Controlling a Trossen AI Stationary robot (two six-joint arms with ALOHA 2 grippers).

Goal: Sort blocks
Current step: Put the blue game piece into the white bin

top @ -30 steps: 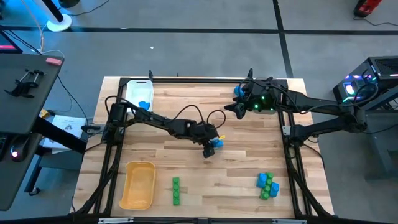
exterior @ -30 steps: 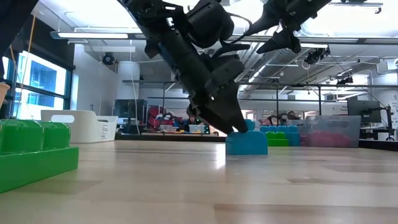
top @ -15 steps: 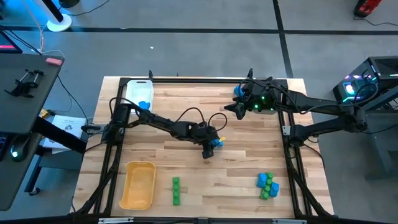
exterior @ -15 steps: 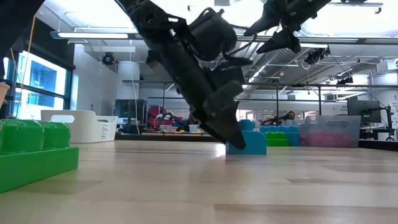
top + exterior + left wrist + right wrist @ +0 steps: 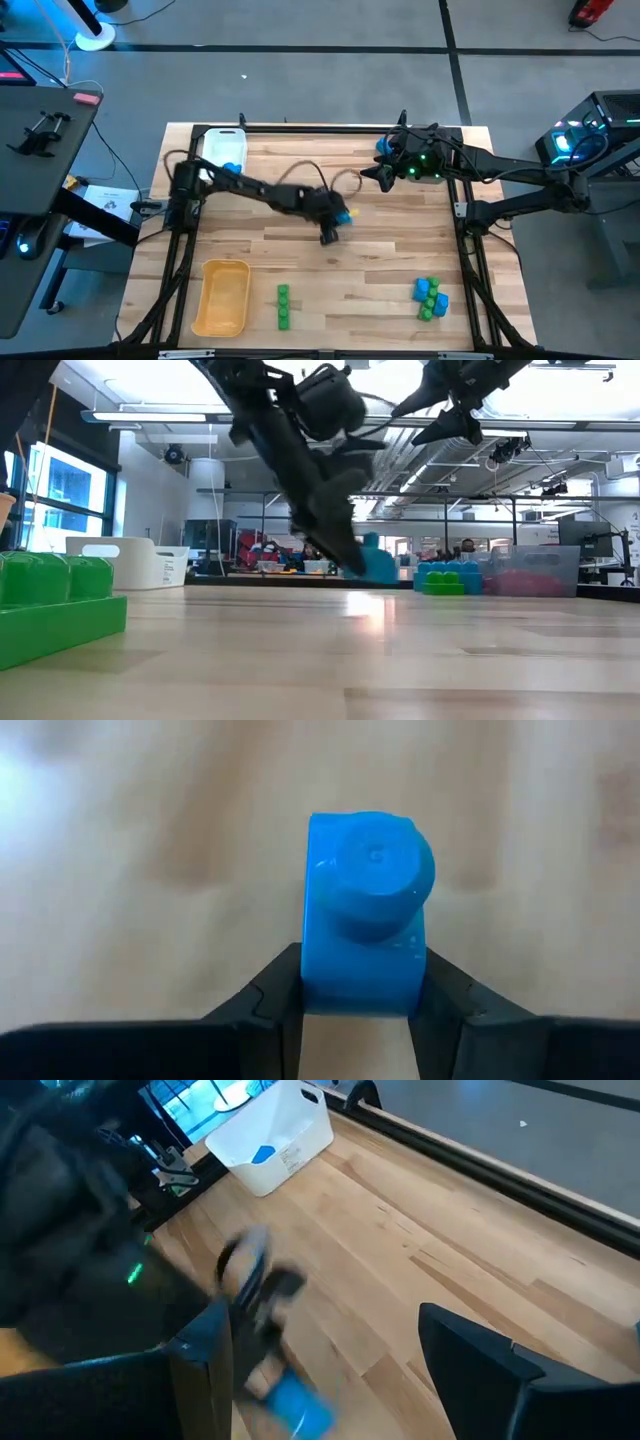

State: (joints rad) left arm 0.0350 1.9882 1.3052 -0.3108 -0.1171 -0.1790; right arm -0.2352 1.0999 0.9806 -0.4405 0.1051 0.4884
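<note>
Gripping a blue block (image 5: 365, 915) just above the mid-worktop (image 5: 400, 260), the left end effector (image 5: 334, 225) leaves green blocks (image 5: 284, 307) and a mixed cluster (image 5: 430, 298) unsorted; one blue piece lies in the white tray (image 5: 222, 150).

The left hand (image 5: 334, 226) now carries the blue block (image 5: 377, 563) clear of the table (image 5: 320, 650); a second ago the block sat flat on the wood. In the low view the block is tilted and nearer the white tray (image 5: 130, 563) than before. From above, hand and block (image 5: 344, 215) lie slightly closer to that tray (image 5: 222, 150).
</note>
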